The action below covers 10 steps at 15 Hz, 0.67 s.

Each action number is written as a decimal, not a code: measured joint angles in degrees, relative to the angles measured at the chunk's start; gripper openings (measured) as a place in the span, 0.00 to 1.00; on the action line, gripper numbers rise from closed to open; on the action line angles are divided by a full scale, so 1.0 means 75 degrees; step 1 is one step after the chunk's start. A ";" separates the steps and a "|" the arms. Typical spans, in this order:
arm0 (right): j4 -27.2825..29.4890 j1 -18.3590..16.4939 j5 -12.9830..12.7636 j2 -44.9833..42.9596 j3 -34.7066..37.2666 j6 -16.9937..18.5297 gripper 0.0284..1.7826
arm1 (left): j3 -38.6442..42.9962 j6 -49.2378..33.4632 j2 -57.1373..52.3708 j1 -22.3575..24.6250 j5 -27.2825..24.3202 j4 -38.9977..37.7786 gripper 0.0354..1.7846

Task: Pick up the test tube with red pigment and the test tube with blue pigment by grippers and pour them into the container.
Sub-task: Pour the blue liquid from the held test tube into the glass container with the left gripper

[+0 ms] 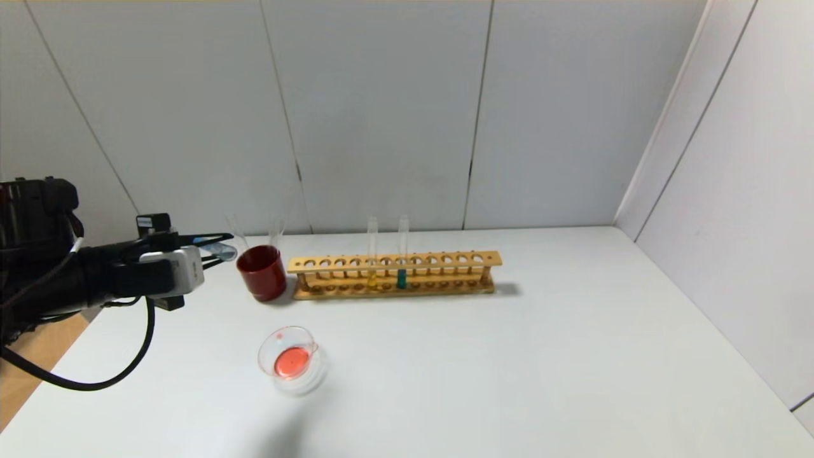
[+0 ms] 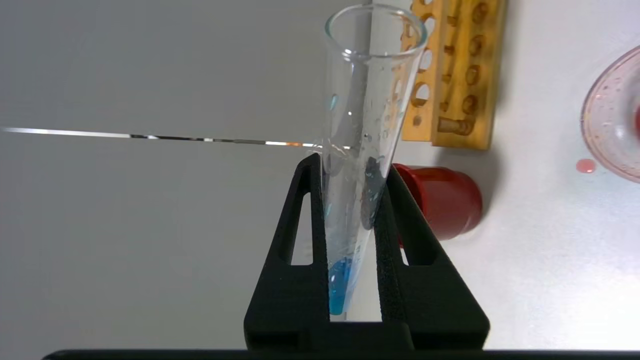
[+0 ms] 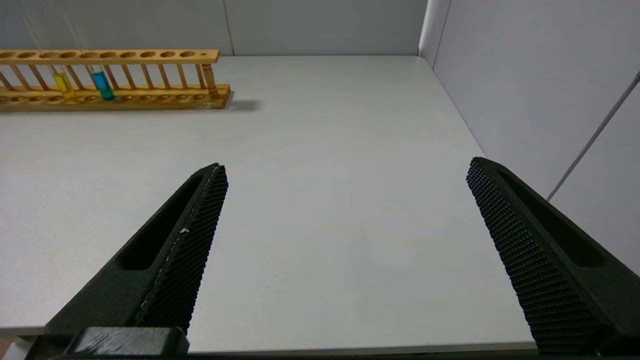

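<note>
My left gripper hovers at the table's left side, level with the dark red cup, and is shut on the test tube with blue pigment. The tube lies nearly level, its open mouth pointing away from the wrist, with a small pool of blue liquid at its closed end between the fingers. The container, a low clear glass dish holding red liquid, stands on the table nearer to me and to the right of that gripper. The test tube with red pigment is out of view. My right gripper stands open over bare table.
A dark red cup with faint clear tubes in it stands just right of the left gripper. A wooden rack behind holds a yellow tube and a teal tube. A red droplet lies beside the dish.
</note>
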 joint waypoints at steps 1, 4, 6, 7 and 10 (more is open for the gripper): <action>0.0000 0.0000 0.0000 0.0000 0.0000 0.0000 0.98 | 0.0089 0.0052 0.0016 0.0000 0.0000 -0.0002 0.16; 0.0000 0.0000 0.0000 0.0000 0.0000 0.0000 0.98 | 0.0317 0.0509 0.0067 0.0018 -0.0114 0.0003 0.16; 0.0000 0.0000 -0.0003 0.0000 0.0000 0.0000 0.98 | 0.0332 0.0861 0.0125 0.0122 -0.0265 -0.0005 0.16; 0.0003 0.0000 0.0000 0.0000 0.0000 -0.0003 0.98 | 0.0332 0.1040 0.0169 0.0205 -0.0375 -0.0005 0.16; 0.0000 0.0000 -0.0003 0.0000 0.0000 0.0000 0.98 | 0.0361 0.1338 0.0302 0.0356 -0.0479 -0.0005 0.16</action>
